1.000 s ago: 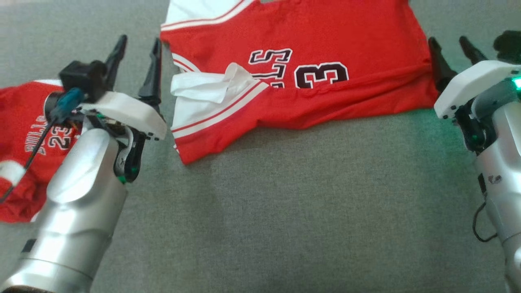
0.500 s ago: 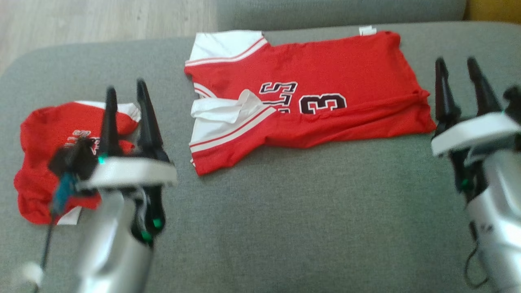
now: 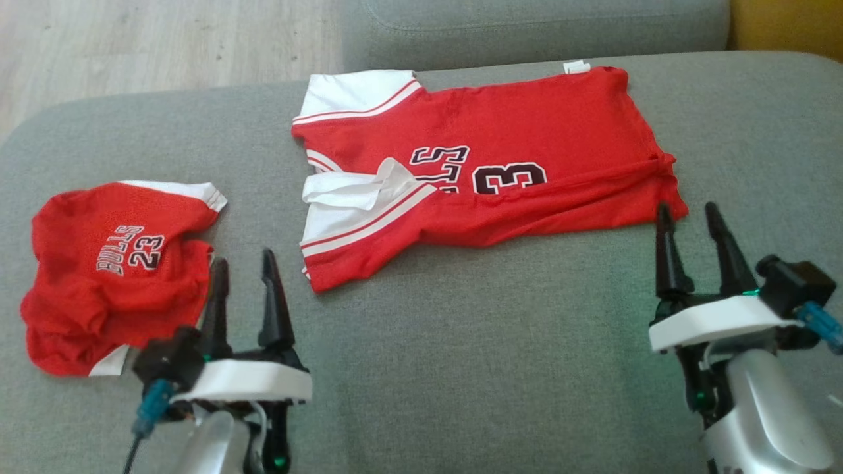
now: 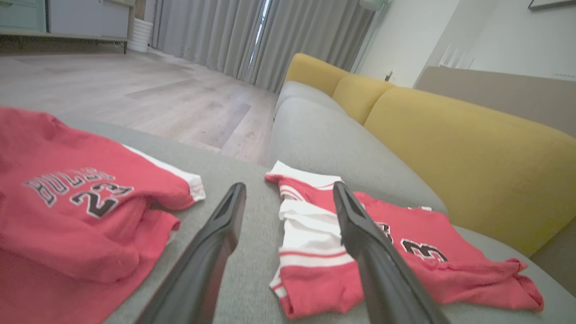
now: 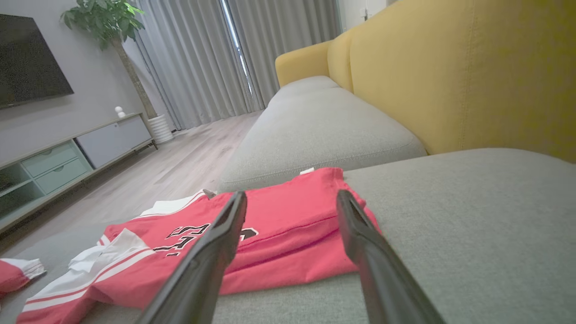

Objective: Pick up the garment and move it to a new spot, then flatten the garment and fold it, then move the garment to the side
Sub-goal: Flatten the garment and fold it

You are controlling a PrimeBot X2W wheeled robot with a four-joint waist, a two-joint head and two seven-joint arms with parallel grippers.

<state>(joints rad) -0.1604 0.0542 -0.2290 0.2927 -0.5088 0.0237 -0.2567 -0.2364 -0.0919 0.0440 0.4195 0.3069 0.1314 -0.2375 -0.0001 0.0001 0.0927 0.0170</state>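
With left tool [image 3: 244,258] and right tool [image 3: 686,207] released, the half-folded jersey [image 3: 487,178] at twelve o'clock probably needs grasping for another fold.

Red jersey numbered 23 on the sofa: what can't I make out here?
Red and white jersey, head view: its own fold hides the lower print; a white flap covers the word's start.
Crumpled red garment, left wrist view: cut off by left and bottom edges.
Small white tag, head view: too small to read.
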